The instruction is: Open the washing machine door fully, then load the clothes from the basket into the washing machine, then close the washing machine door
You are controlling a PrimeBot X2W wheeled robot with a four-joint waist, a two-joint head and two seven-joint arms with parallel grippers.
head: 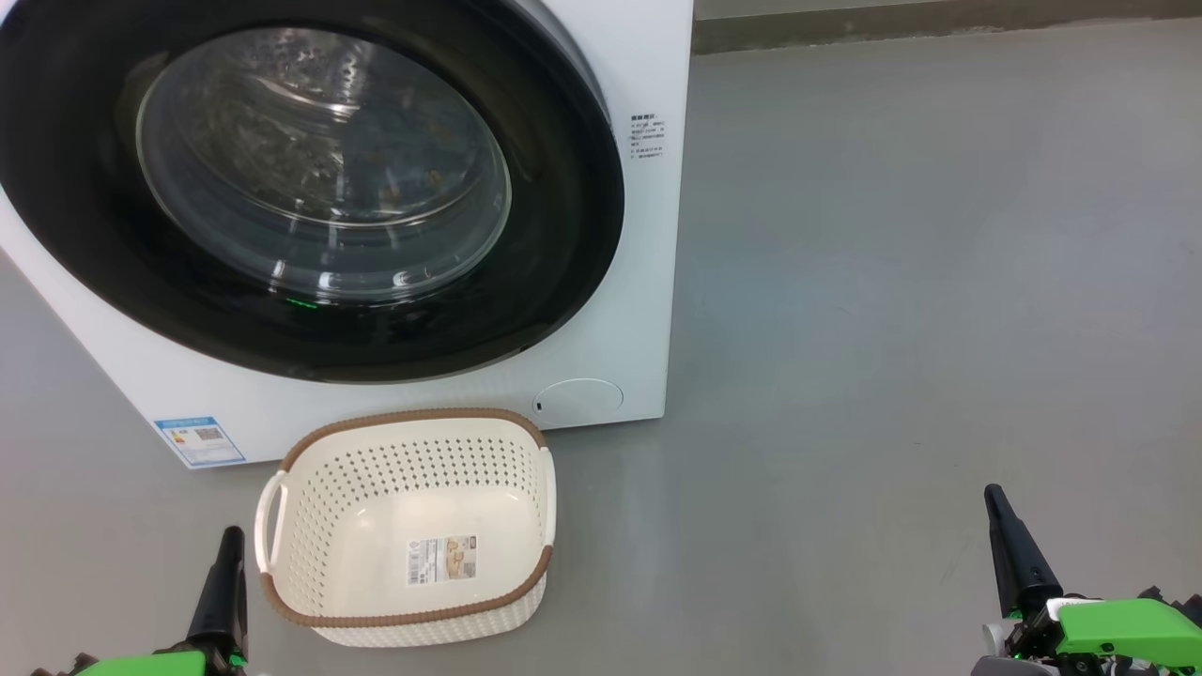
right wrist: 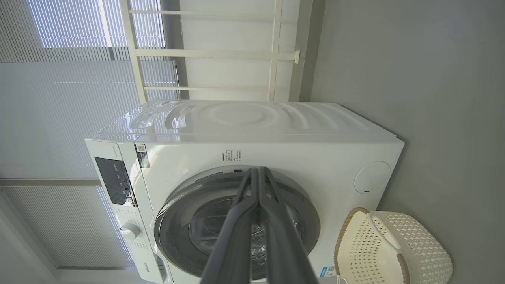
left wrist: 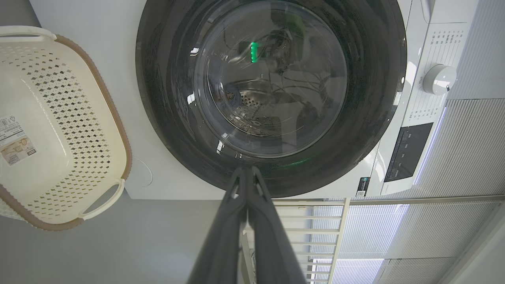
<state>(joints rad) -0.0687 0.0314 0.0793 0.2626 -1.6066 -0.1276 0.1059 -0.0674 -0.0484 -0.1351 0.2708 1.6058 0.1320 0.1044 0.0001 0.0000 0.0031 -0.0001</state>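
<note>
The washing machine is glossy white, and the washing machine door sits shut, a wide black rim around bulging clear glass. Behind the glass the clothes show faintly as orange-brown flecks. Just before the machine, on the smooth grey floor, stands the basket of cream perforated plastic with a brown woven-look rim. The left hand and right hand flank the basket and point at the machine, their tapered dark fingers pressed together and holding nothing.

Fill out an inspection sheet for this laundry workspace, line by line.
Surface: smooth grey floor.
Job's things: washing machine door shut on the washing machine; basket on the floor before it, holding nothing; clothes seem to lie behind the glass, faint brown specks.
Clutter: nothing seen.
Grippers: left tool and right tool both shut, holding nothing.
Cables: nothing seen.
Surroundings: window blinds and a white rail frame behind the machine.
</note>
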